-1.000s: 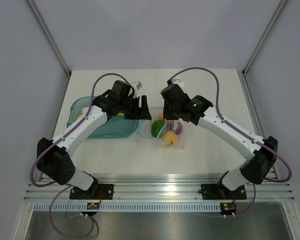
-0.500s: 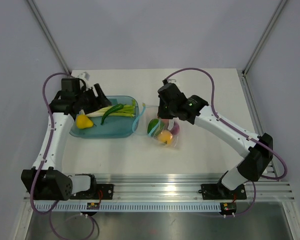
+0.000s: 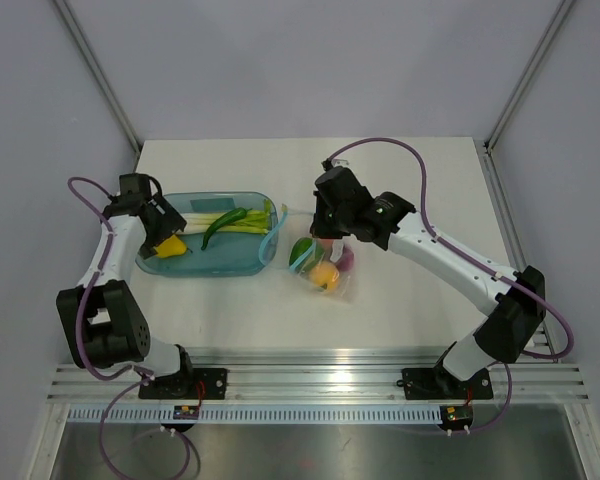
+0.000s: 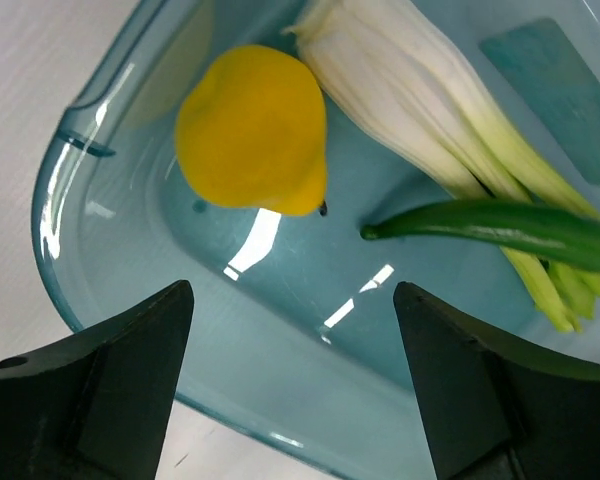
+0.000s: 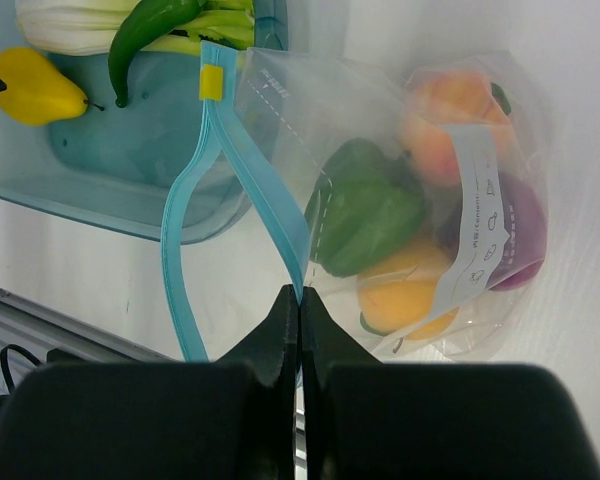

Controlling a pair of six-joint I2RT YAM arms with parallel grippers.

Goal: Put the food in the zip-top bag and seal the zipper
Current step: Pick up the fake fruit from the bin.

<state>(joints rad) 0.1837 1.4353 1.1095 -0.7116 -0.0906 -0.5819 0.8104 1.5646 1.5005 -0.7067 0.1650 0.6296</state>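
The clear zip-top bag (image 3: 328,272) lies right of the teal tray (image 3: 215,262) with its mouth open. It holds a green pepper (image 5: 365,205), an orange piece (image 5: 450,105), a purple piece (image 5: 515,235) and a yellow-orange piece (image 5: 405,295). My right gripper (image 5: 300,298) is shut on one side of the light-blue zipper (image 5: 270,200); the other side (image 5: 175,260) loops free. My left gripper (image 4: 292,300) is open and empty above the tray's left end (image 4: 100,110), near a yellow pear (image 4: 252,130). A green chili (image 4: 500,225) and green onion stalks (image 4: 430,130) lie in the tray.
The tray sits at the left middle of the white table (image 3: 420,300). Grey walls and slanted frame posts (image 3: 95,70) enclose the back and sides. A metal rail (image 3: 320,380) runs along the near edge.
My left arm has swung away from the bag to the tray's left end, uncovering the tray's food. The right gripper has stayed shut on the zipper; the bag has shifted slightly.
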